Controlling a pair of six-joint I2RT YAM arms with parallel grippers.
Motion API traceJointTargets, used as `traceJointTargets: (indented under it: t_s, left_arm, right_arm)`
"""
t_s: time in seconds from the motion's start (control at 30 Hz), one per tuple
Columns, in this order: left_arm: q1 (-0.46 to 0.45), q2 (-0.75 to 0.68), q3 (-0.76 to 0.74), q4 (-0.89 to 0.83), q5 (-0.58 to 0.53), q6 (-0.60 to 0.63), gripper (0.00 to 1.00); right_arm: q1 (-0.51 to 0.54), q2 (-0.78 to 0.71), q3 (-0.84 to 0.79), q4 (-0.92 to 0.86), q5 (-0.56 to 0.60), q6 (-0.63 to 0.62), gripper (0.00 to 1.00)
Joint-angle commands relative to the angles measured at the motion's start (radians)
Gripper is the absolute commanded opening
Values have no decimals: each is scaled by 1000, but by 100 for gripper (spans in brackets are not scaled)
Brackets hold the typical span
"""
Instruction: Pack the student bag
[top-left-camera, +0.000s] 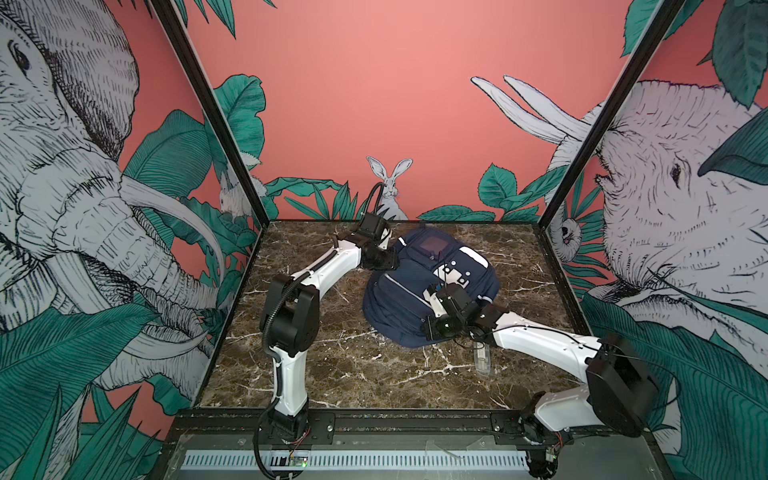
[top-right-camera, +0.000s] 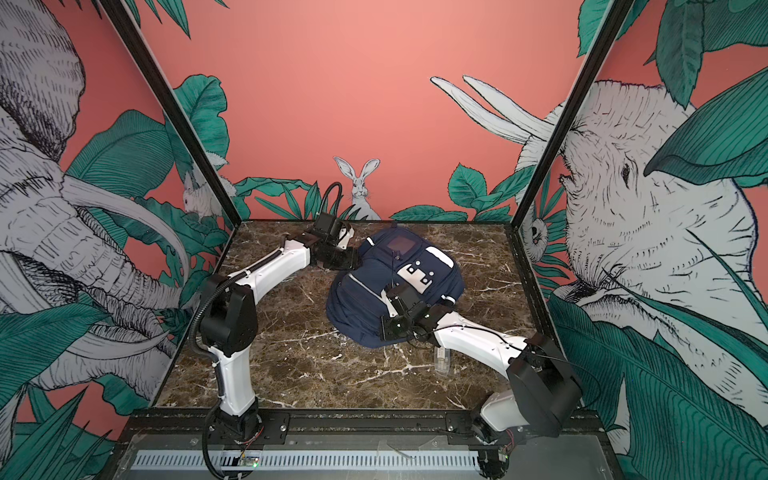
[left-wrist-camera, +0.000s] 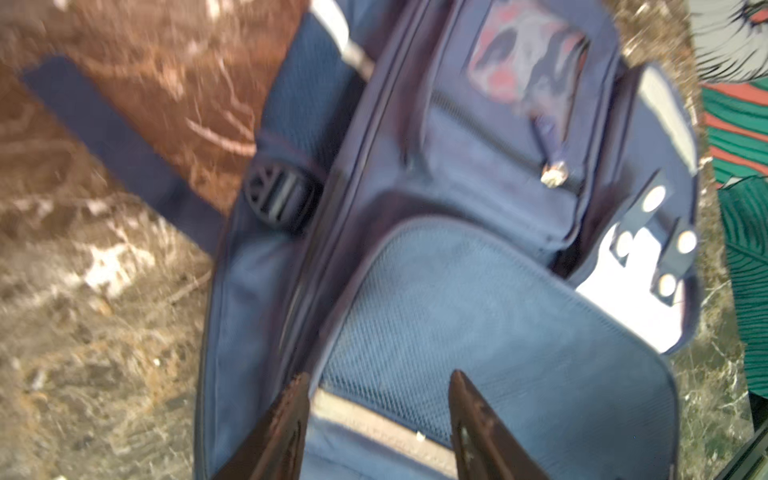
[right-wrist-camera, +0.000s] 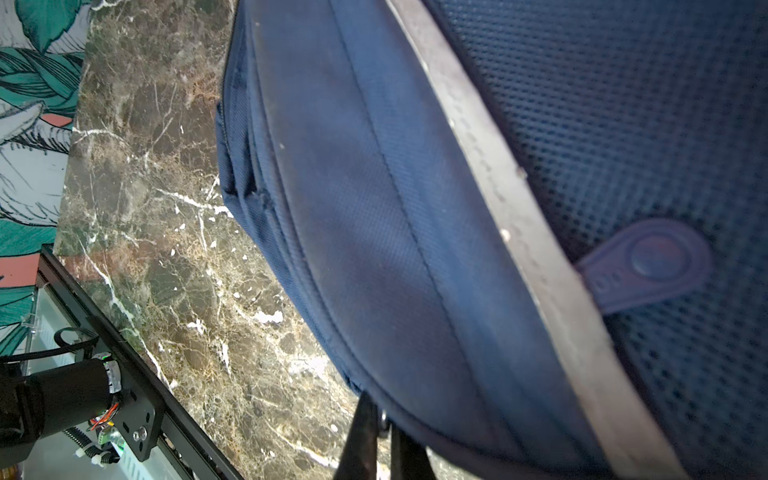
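Student bag (top-left-camera: 399, 299) lies flat toward the back of the marble table (top-left-camera: 332, 365); left gripper (left-wrist-camera: 380, 376) hovers, fingers apart, over its mesh pocket, right gripper (right-wrist-camera: 380, 415) has its fingers together at the near seam; probably best that left pins the fabric while right pulls slowly.

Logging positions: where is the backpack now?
In both top views the backpack lies on the marble table, right of centre, between the left gripper at its far side and the right gripper at its near edge.
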Motion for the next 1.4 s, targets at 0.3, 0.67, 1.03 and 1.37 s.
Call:
traceJointTargets:
  t_s: [0.3,0.67,1.03,1.37]
  left_arm:
    - [8,176,131,-44,138,59,52]
    - [83,57,-80,152,238,-84,0]
    - [200,-269,-603,612,128,-473,0]
    - [114,-348,-745,769,58,-637,0]
  right_arm:
    - [-9,-30,-1,-41,4,-22,0]
    - [-10,-1,25,-43,-9,-23,0]
    - [-10,68,98,-17,-26,-20,0]
    - [14,233,252,18,-83,-2,0]
